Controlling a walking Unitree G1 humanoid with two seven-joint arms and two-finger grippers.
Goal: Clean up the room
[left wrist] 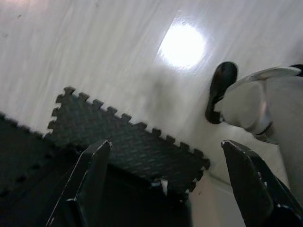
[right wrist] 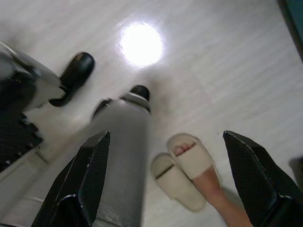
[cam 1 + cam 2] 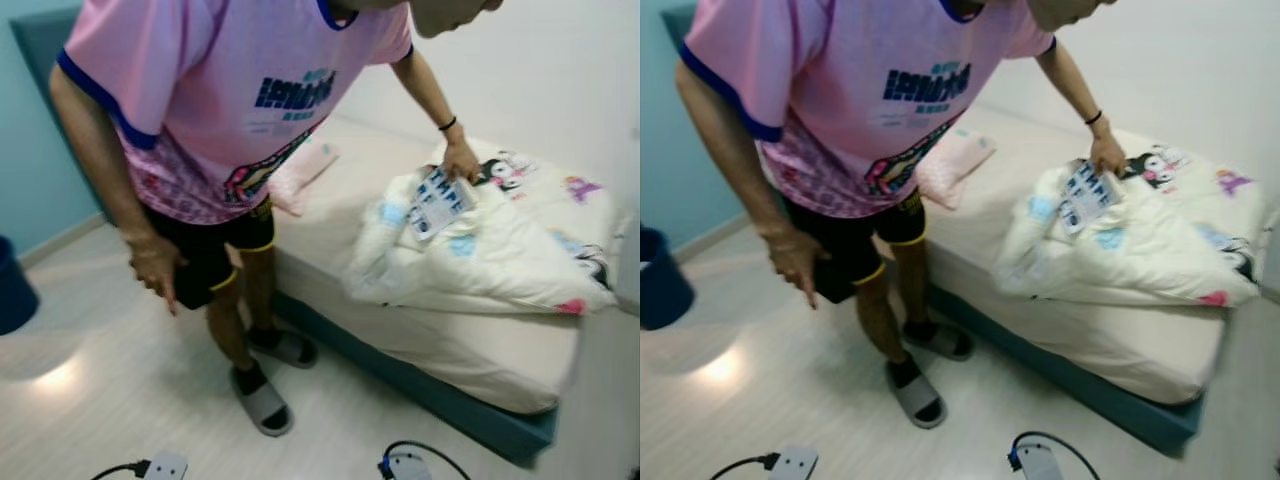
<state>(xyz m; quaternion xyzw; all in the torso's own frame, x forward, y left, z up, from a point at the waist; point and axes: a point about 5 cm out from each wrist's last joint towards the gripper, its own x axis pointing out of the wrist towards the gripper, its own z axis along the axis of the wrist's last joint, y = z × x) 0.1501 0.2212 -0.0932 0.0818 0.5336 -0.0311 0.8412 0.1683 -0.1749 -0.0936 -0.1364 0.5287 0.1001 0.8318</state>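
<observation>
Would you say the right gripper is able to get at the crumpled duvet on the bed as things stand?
Probably not yet: the right gripper hangs open over the floor, and the duvet lies across the bed, with a person standing beside it.

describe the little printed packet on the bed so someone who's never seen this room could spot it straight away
Find the low bed with the teal base against the white wall. On it lies a bunched white cartoon-print duvet. The flat white packet with dark blue lettering rests on top of the duvet, under the person's hand; unlike the soft bedding, it is flat and printed with text.
</observation>
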